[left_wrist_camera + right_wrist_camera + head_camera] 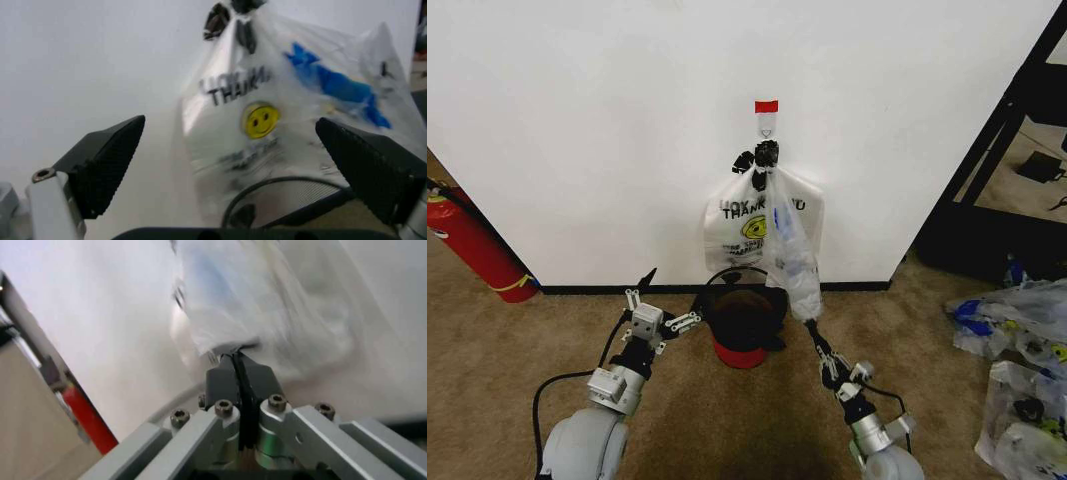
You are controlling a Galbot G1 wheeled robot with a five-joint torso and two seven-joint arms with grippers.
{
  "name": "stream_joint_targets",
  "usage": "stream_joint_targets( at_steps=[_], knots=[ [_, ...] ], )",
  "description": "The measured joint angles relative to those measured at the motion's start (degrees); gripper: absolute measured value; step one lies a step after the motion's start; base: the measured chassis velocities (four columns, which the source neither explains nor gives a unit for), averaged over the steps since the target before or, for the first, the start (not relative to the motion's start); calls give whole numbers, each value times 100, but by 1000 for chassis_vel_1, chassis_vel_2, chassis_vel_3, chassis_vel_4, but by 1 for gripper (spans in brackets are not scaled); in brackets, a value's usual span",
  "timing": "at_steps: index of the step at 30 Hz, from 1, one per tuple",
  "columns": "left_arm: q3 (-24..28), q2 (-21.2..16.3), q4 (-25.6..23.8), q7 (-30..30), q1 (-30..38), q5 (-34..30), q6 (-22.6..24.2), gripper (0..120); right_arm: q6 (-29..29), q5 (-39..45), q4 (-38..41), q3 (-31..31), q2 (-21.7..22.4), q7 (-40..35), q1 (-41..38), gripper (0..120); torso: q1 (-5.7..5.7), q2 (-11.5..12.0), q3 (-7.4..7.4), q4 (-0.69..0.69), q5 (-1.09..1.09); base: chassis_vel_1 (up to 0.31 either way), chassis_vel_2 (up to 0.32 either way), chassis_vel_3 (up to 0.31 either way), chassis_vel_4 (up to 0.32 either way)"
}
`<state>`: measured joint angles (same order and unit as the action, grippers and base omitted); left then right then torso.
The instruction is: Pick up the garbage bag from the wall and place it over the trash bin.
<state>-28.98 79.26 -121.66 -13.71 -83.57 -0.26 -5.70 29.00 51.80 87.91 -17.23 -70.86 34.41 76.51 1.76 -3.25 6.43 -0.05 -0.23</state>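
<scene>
The garbage bag (pixel 792 252), thin and see-through with blue patches, hangs from a wall hook (pixel 767 125) in front of an opaque white THANK YOU bag (pixel 732 225). My right gripper (pixel 813 328) is shut on the garbage bag's bottom tip. In the right wrist view the plastic (pixel 267 305) is pinched between the closed fingertips (pixel 235 360). The trash bin (pixel 743 325), red with a black rim, stands on the carpet below the bags. My left gripper (pixel 660 308) is open, left of the bin. In the left wrist view it (pixel 230 121) faces the garbage bag (pixel 333 82) with nothing between its fingers.
A red fire extinguisher (pixel 472 240) leans at the wall on the far left. A black shelf frame (pixel 997 150) stands at the right. Loose plastic bags (pixel 1017 340) lie on the carpet at the right.
</scene>
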Motion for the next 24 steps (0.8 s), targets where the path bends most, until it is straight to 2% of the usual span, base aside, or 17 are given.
stream_joint_targets(
  at_steps=[5,8,13,15,20,21,24],
  knots=[
    [398,-92,163,64,254,-371,-17,100,-41,131,296,-103,34,108,-180,0,0,0,0,0,-1,0,0,0,0],
    [790,-191,236,118,518,-882,17,100,-143,323,476,-190,55,143,-314,0,0,0,0,0,0,0,0,0,0],
    [1621,-371,237,501,1173,-1860,366,100,-339,541,873,-258,162,135,-354,0,0,0,0,-1,0,0,0,0,0],
    [1770,-414,229,590,1292,-1978,441,100,-340,530,894,-254,187,134,-341,0,0,0,0,1,-1,0,0,0,0],
    [3039,-1023,223,1345,2583,-2408,1208,100,-121,-12,633,-229,234,150,-294,0,0,0,0,-3,-1,0,0,0,0],
    [3039,-1023,223,1345,2583,-2408,1208,100,-121,-12,633,-229,234,150,-294,0,0,0,0,-3,-1,0,0,0,0],
    [3979,-1488,509,1851,3747,-2978,1709,100,117,-410,250,-272,208,265,-351,0,0,0,1,1,0,0,0,0,0]
  ],
)
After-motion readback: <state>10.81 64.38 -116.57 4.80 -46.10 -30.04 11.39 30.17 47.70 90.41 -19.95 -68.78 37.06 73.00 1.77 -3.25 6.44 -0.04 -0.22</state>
